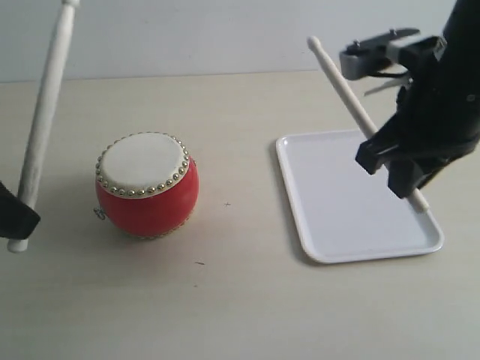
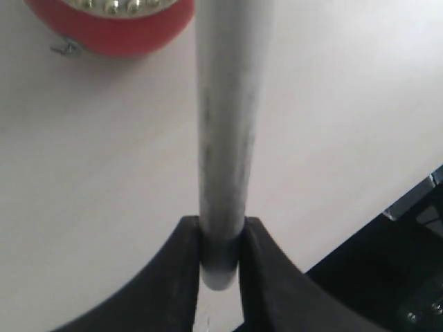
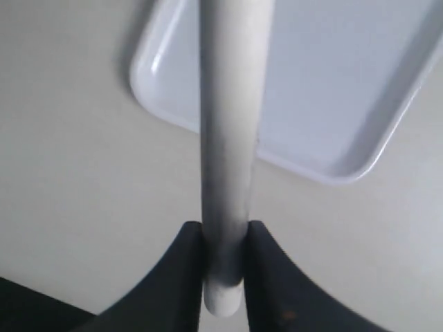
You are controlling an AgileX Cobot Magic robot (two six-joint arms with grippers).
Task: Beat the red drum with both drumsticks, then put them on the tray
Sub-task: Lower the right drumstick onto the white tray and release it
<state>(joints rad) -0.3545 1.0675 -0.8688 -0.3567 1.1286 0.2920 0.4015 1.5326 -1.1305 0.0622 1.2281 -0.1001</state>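
The red drum (image 1: 147, 185) with its cream skin and gold studs stands left of centre on the table; its lower side shows in the left wrist view (image 2: 111, 28). My left gripper (image 1: 21, 212) (image 2: 221, 238) is shut on the butt of one drumstick (image 1: 43, 112) (image 2: 225, 124), which rises steeply at the far left, clear of the drum. My right gripper (image 1: 401, 169) (image 3: 223, 242) is shut on the other drumstick (image 1: 345, 86) (image 3: 232, 117), held slanted above the white tray (image 1: 300, 202) (image 3: 332, 90).
The pale tabletop (image 1: 232, 300) spreads round the drum and tray. A dark area (image 2: 408, 263) lies beyond the table edge in the left wrist view. The right arm's black body (image 1: 442, 97) hangs over the tray's far right side.
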